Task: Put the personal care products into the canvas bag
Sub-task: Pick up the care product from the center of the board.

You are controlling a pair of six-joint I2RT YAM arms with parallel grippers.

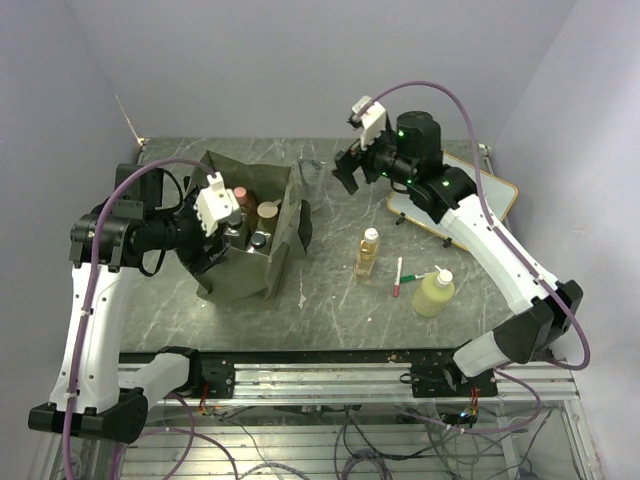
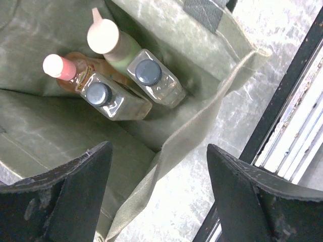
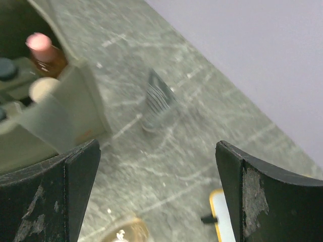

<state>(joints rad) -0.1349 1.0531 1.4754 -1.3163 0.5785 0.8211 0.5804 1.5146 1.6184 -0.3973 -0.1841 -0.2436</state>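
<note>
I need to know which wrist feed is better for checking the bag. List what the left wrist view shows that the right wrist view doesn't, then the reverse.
Left wrist only: the clear bodies of two dark-capped bottles standing in the canvas bag, and the dark frame rail beside the table.
Right wrist only: a blurred clear ribbed item lying on the table, the whiteboard's wooden corner, and the wall.
Both: the canvas bag, the pink-capped amber bottle, the beige cap, and the marbled tabletop.
</note>
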